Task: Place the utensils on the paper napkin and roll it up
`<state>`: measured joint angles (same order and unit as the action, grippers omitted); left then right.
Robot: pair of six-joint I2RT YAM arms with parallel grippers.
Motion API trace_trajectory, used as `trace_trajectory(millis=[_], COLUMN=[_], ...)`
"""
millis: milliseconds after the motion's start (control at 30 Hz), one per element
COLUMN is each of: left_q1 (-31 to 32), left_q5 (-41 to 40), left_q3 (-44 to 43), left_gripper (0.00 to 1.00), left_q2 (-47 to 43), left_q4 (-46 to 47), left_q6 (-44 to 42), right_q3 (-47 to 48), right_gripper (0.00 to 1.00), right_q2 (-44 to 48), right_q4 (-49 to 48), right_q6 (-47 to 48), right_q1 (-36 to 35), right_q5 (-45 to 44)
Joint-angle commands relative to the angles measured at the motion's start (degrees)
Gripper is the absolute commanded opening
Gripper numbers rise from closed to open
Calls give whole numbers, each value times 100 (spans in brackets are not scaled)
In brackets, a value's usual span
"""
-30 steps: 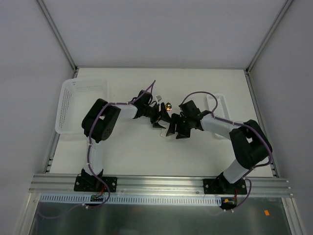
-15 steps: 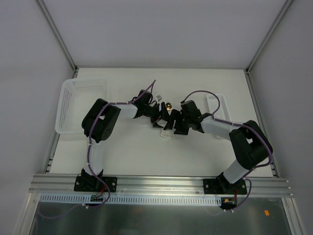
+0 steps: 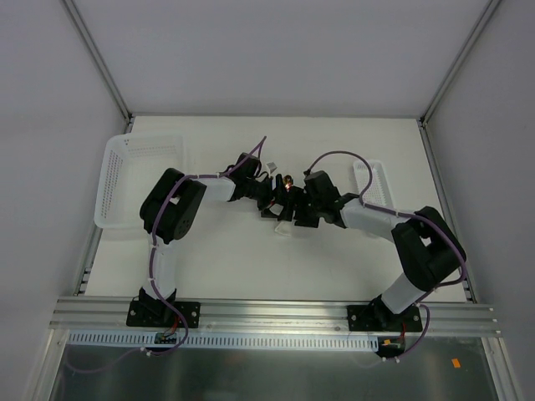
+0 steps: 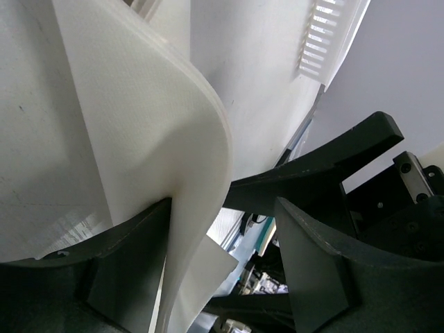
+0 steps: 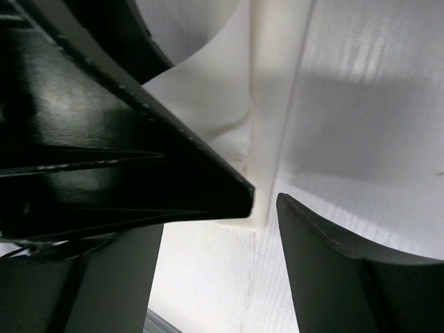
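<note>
The paper napkin [image 4: 146,132] curls up in a thick white fold, and its loose edge hangs between the jaws of my left gripper [image 4: 222,208], which is open. The sheet rests against that gripper's left finger [image 4: 125,263]. In the right wrist view the rolled fold of the napkin [image 5: 274,132] lies just ahead of my open right gripper [image 5: 218,243]. From above, both grippers [image 3: 284,209] meet at the table's middle, tip to tip, over a corner of napkin [image 3: 283,230]. The spoon's gold bowl [image 3: 287,180] shows just behind them. The fork is hidden.
A white perforated basket [image 3: 134,180] stands at the left side of the table and a narrower one [image 3: 374,180] at the right. An aluminium rail [image 3: 276,316] runs along the near edge by the arm bases.
My right gripper has moved left and a little farther back, closing in on the left gripper. Less of the napkin shows between them. The left arm has barely moved.
</note>
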<state>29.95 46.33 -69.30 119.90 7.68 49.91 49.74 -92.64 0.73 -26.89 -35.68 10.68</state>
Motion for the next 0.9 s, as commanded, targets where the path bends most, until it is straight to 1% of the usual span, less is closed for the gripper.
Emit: trace_trajectory(millis=[0, 133, 200, 233, 267, 333, 367, 400, 433, 500, 633, 700, 733, 767, 867], left_q1=[2, 2, 10, 10, 2, 2, 2, -7, 1, -7, 1, -7, 1, -7, -7], left_q5=[-1055, -1020, -1003, -994, -985, -976, -968, -941, -941, -915, -889, -897, -889, -888, -889], left_q3=[109, 127, 127, 127, 136, 145, 145, 162, 162, 153, 145, 145, 145, 145, 145], left_gripper=[64, 64, 63, 63, 64, 63, 63, 63, 63, 63, 63, 63, 63, 63, 63], left_q2=[420, 420, 421, 412, 403, 377, 377, 359, 350, 359, 359, 368, 368, 368, 368], left_q4=[-513, -522, -522, -513, -513, -522, -513, -522, -522, -522, -513, -513, -513, -522, -513], left_q6=[-509, -509, -526, -526, -535, -552, -553, -535, -544, -544, -561, -579, -588, -596, -597], right_q3=[72, -262, -447, -517, -570, -815, -912, -1113, -1220, -1430, -1800, -1879, -1897, -1906, -1854], right_gripper=[68, 64, 59, 57, 51, 45, 39, 36, 28, 24, 24, 27, 31, 41, 55], right_q2=[-131, -105, -61, -44, -9, 114, 167, 220, 325, 431, 633, 694, 703, 721, 730], right_q4=[217, -28, -38, -195, -292, -407, -538, -617, -853, -1092, -1558, -1760, -1830, -1927, -2006], right_q6=[220, 176, 141, 115, 36, -44, -157, -219, -289, -482, -737, -817, -922, -949, -949], right_q1=[0, 43, 87, 114, 166, 228, 315, 360, 404, 571, 677, 694, 694, 694, 703], right_q5=[-680, -874, -883, -857, -831, -778, -743, -708, -594, -471, -356, -286, -268, -251, -250])
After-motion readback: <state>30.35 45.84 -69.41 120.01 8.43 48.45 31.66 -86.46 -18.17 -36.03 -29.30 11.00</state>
